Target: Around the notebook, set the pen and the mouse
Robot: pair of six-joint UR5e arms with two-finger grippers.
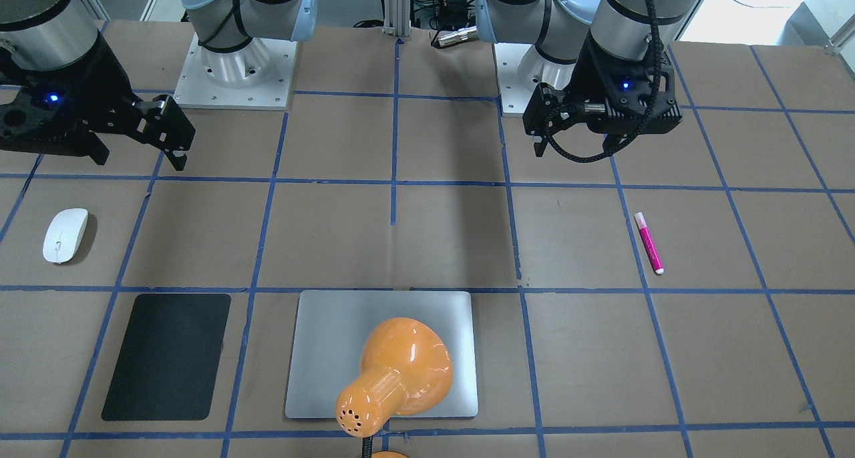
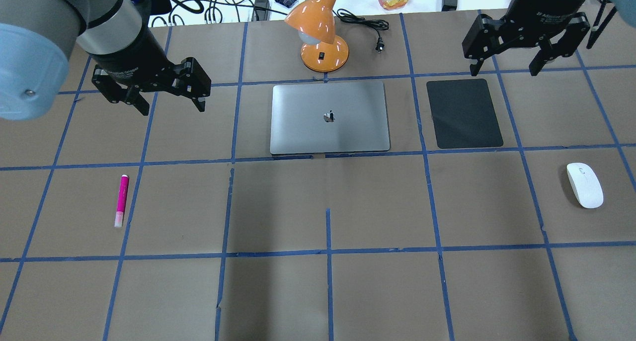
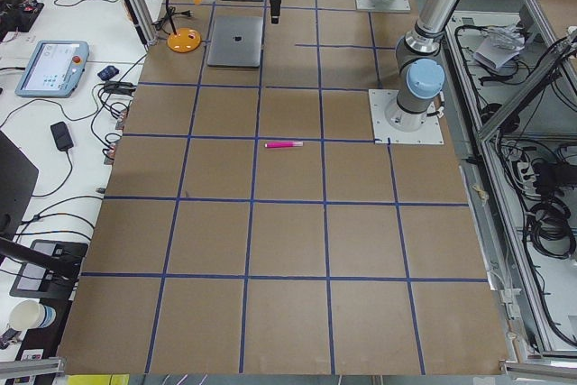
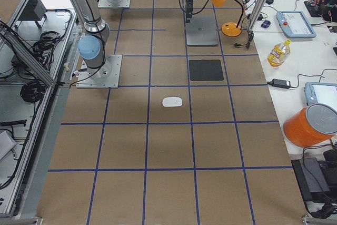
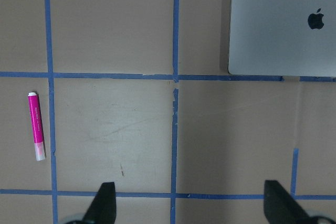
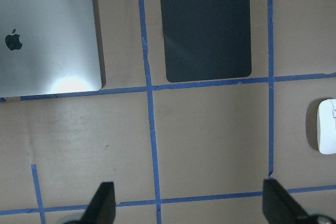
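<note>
The silver-grey notebook (image 2: 329, 132) lies flat at the far centre of the table. On the table's left side lies the magenta pen (image 2: 120, 200), also seen at the left edge of the left wrist view (image 5: 36, 132). The white mouse (image 2: 585, 185) rests at the far right and shows at the right edge of the right wrist view (image 6: 326, 134). My left gripper (image 2: 172, 107) hovers open and empty, left of the notebook and right of the pen. My right gripper (image 2: 504, 71) hangs open and empty just in front of the black pad, well away from the mouse.
A matte black pad (image 2: 467, 113) lies just right of the notebook. An orange desk lamp (image 2: 323, 33) stands behind the notebook, its shade leaning over it (image 1: 397, 371). Cables, a bottle and devices sit beyond the table's far edge. Blue tape lines grid the brown surface.
</note>
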